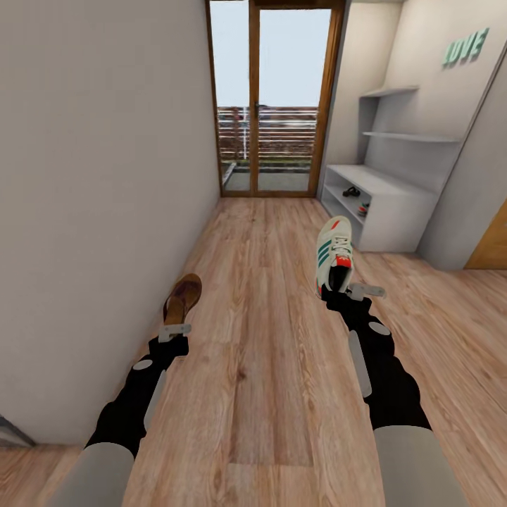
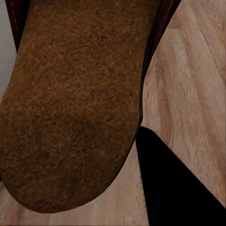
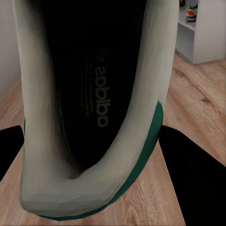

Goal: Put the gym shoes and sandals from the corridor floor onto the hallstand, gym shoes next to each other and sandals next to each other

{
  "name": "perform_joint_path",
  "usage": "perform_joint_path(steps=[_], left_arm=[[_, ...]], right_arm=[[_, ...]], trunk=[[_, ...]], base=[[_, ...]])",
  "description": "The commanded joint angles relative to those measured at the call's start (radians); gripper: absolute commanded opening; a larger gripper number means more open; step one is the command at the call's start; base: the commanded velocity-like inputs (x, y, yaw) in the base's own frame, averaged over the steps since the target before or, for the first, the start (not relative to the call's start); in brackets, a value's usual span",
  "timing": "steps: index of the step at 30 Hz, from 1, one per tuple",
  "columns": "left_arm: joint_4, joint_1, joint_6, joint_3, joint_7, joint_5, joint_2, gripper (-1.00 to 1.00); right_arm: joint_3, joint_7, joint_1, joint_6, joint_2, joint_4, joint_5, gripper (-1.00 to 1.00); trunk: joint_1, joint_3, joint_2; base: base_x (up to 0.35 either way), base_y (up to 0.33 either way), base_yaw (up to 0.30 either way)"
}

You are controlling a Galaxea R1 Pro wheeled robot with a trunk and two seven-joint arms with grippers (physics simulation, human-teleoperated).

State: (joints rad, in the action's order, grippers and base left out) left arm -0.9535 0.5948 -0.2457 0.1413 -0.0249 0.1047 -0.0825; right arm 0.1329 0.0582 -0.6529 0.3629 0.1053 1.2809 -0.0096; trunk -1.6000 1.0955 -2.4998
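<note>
Shoes ride in both pincers: our left pincer [image 1: 174, 329] clamps a light, floppy brown sandal [image 1: 183, 297] by its heel, our right pincer [image 1: 350, 288] a stiffer gym shoe [image 1: 333, 253] at its collar, hallstand [image 1: 394, 204] far right.

Wood-framed glass door [image 1: 273, 98], balcony railing [image 1: 267, 134] outside, green wall lettering [image 1: 465, 48]

Bright, even daylight from the glass door [image 1: 274, 98] — soft shadows, wrist close-ups blurred, edges stretched.
</note>
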Motion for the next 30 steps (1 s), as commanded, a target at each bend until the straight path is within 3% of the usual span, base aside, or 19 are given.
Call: perform_joint_path(steps=[1,30], left_arm=[[-0.002,0.000,-0.006,0.003,-0.004,0.013,-0.001,-1.00],[-0.002,0.000,-0.006,0.004,-0.004,0.013,0.000,-1.00]], right_arm=[[0.001,0.003,-0.001,0.005,0.001,0.001,-0.001,-1.00],[0.001,0.003,-0.001,0.005,0.001,0.001,-0.001,-1.00]], trunk=[[0.000,0.001,0.000],[0.000,0.001,0.000]], base=[[0.347,-0.083,0.000],[0.347,-0.083,0.000]])
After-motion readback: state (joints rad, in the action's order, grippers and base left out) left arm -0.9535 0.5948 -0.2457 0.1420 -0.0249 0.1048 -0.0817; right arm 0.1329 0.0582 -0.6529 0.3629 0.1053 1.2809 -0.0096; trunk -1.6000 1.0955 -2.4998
